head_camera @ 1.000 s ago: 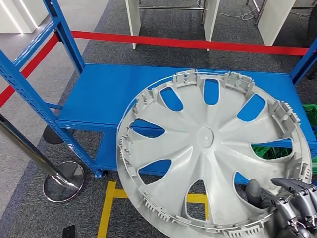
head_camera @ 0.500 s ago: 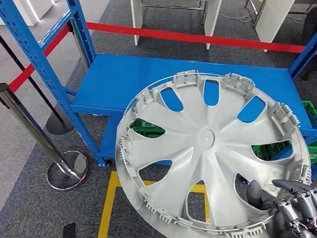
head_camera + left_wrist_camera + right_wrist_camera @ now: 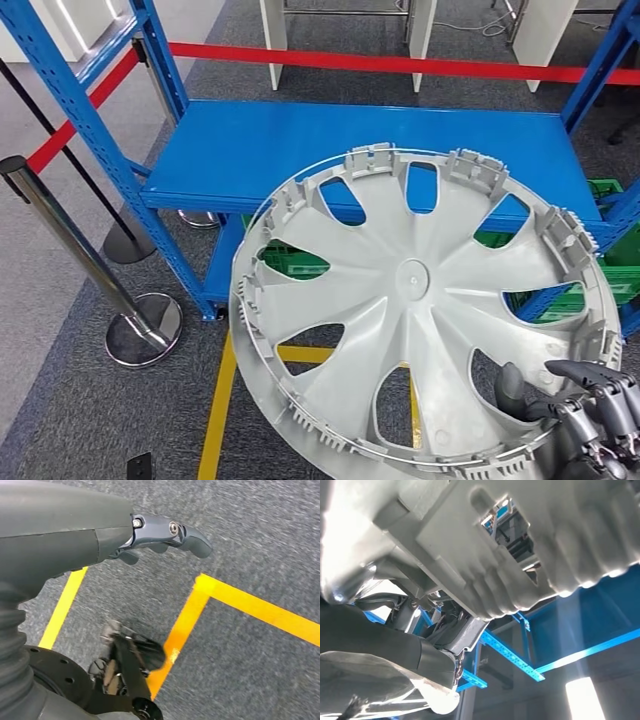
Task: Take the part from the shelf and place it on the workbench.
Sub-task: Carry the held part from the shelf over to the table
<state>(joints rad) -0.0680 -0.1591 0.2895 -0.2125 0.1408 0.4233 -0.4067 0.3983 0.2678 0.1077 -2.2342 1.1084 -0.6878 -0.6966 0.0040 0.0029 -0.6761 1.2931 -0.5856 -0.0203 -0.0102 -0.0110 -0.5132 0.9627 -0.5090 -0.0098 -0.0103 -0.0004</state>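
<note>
Grey carpet and yellow floor tape run beneath the big silver plastic wheel cover (image 3: pixel 423 315), and it's off the blue steel shelf (image 3: pixel 226 160), carried flat in front of its lower deck. Right hand (image 3: pixel 577 415) grips the cover's near rim, thumb through a spoke opening. Carry phase, I'd say; next comes turning toward a workbench not in sight. Left wrist view catches the left hand (image 3: pixel 166 532) hanging empty, fingers loosely extended, over the carpet.
</note>
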